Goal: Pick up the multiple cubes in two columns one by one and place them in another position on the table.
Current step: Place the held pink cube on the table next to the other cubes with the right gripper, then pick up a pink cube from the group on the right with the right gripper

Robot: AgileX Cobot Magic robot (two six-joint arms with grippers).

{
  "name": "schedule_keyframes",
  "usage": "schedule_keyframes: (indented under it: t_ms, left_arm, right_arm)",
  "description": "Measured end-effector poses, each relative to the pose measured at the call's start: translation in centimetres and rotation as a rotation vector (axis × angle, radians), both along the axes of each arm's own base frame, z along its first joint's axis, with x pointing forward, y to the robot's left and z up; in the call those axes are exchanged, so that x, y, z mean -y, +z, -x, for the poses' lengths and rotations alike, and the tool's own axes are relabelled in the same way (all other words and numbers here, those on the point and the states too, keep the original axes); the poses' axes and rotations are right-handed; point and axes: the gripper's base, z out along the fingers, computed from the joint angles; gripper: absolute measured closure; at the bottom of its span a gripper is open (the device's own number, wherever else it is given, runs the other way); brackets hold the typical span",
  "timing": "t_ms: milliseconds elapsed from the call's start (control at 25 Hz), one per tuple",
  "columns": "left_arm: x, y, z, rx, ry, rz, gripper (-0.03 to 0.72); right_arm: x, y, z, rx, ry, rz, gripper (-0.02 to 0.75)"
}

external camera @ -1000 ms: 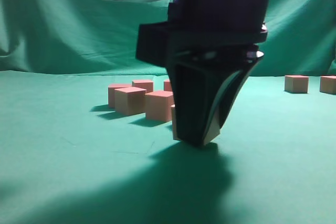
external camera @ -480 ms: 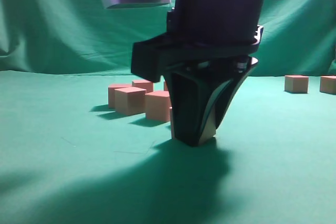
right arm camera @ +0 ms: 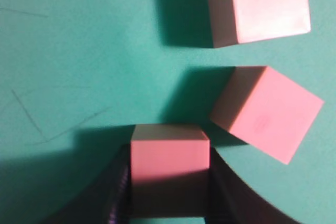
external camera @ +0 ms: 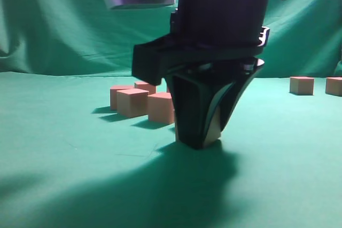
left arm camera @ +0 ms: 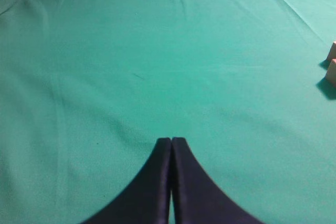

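My right gripper (external camera: pixel 200 141) stands low over the table (external camera: pixel 64 174), shut on one pink cube (right arm camera: pixel 169 156) held between its black fingers (right arm camera: pixel 118 192). In the exterior view only a tan sliver of that cube (external camera: pixel 215 131) shows at the fingertips, down at the cloth. Two more cubes (right arm camera: pixel 257 6) (right arm camera: pixel 265 111) lie just beyond it, the nearer one turned at an angle. Behind the gripper sits a cluster of cubes (external camera: pixel 132 102) (external camera: pixel 160 106) (external camera: pixel 145 85). My left gripper (left arm camera: pixel 171 141) hangs shut and empty over bare cloth, with two cubes (left arm camera: pixel 332 72) at that view's right edge.
Two separate cubes (external camera: pixel 301 85) (external camera: pixel 334 85) stand far back on the right near the draped green backdrop (external camera: pixel 53 25). The right arm's dark body blocks part of the cluster. Bare cloth spreads to the front and left.
The right arm has shifted slightly left and sunk a little, still gripping the cube. Over the last half second it has hardly moved. The other cubes stayed put.
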Motion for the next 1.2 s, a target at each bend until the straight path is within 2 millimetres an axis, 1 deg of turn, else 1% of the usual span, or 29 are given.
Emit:
schedule_keyframes:
  t_ms: [40, 80, 120, 200, 240, 360, 440, 480, 520, 640, 720, 760, 840, 880, 920, 960, 1040, 1120, 1200]
  left_arm:
    - [0.0, 0.0, 0.0, 0.000, 0.000, 0.000, 0.688]
    - [0.0, 0.0, 0.0, 0.000, 0.000, 0.000, 0.688]
    - [0.0, 0.0, 0.0, 0.000, 0.000, 0.000, 0.688]
    - [0.0, 0.0, 0.0, 0.000, 0.000, 0.000, 0.688]
    - [0.0, 0.0, 0.0, 0.000, 0.000, 0.000, 0.688]
    - [0.0, 0.0, 0.0, 0.000, 0.000, 0.000, 0.688]
    - [0.0, 0.0, 0.0, 0.000, 0.000, 0.000, 0.688]
    - [0.0, 0.0, 0.0, 0.000, 0.000, 0.000, 0.688]
    - [0.0, 0.0, 0.0, 0.000, 0.000, 0.000, 0.688]
    - [0.0, 0.0, 0.0, 0.000, 0.000, 0.000, 0.688]
    - [0.0, 0.0, 0.0, 0.000, 0.000, 0.000, 0.688]
    - [0.0, 0.0, 0.0, 0.000, 0.000, 0.000, 0.688]
    - [0.0, 0.0, 0.0, 0.000, 0.000, 0.000, 0.688]
    - [0.0, 0.0, 0.0, 0.000, 0.000, 0.000, 0.688]
    - [0.0, 0.0, 0.0, 0.000, 0.000, 0.000, 0.688]
    - [0.0, 0.0, 0.0, 0.000, 0.000, 0.000, 0.688]
    - [0.0, 0.0, 0.0, 0.000, 0.000, 0.000, 0.688]
    - [0.0, 0.0, 0.0, 0.000, 0.000, 0.000, 0.688]
    - [0.0, 0.0, 0.0, 0.000, 0.000, 0.000, 0.688]
  right_arm:
    - [0.0, 0.0, 0.0, -0.001, -0.003, 0.001, 0.475]
    - [0.0, 0.0, 0.0, -0.001, -0.006, 0.000, 0.415]
    - [0.0, 0.0, 0.0, -0.002, -0.007, 0.001, 0.380]
    - [0.0, 0.0, 0.0, -0.006, -0.014, -0.001, 0.285]
    - [0.0, 0.0, 0.1, -0.008, -0.018, -0.004, 0.218]
    - [-0.1, 0.2, 0.0, -0.017, -0.041, -0.012, 0.092]
    - [0.1, 0.6, 0.1, -0.035, -0.058, 0.009, 0.096]
    - [0.3, 0.9, 0.2, -0.041, -0.066, 0.023, 0.055]
    - [0.4, 1.6, 0.2, -0.042, -0.072, 0.033, 0.065]
    - [0.7, 5.0, 0.2, 0.005, -0.079, 0.014, 0.065]
    - [1.2, 7.7, 0.2, 0.053, -0.082, 0.004, 0.065]
    - [1.5, 9.0, 0.2, 0.078, -0.084, 0.009, 0.117]
    - [2.7, 11.6, 0.3, 0.145, -0.096, 0.040, 0.117]
    - [3.7, 12.9, 0.2, 0.191, -0.122, 0.074, 0.117]
    - [4.8, 14.0, 0.0, 0.232, -0.171, 0.113, 0.163]
    - [6.2, 15.1, -0.5, 0.291, -0.227, 0.155, 0.167]
    - [9.2, 17.5, -1.6, 0.406, -0.367, 0.171, 0.163]
    - [12.2, 19.3, -2.4, 0.460, -0.517, 0.150, 0.163]
    - [14.6, 20.0, -2.8, 0.459, -0.638, 0.126, 0.163]
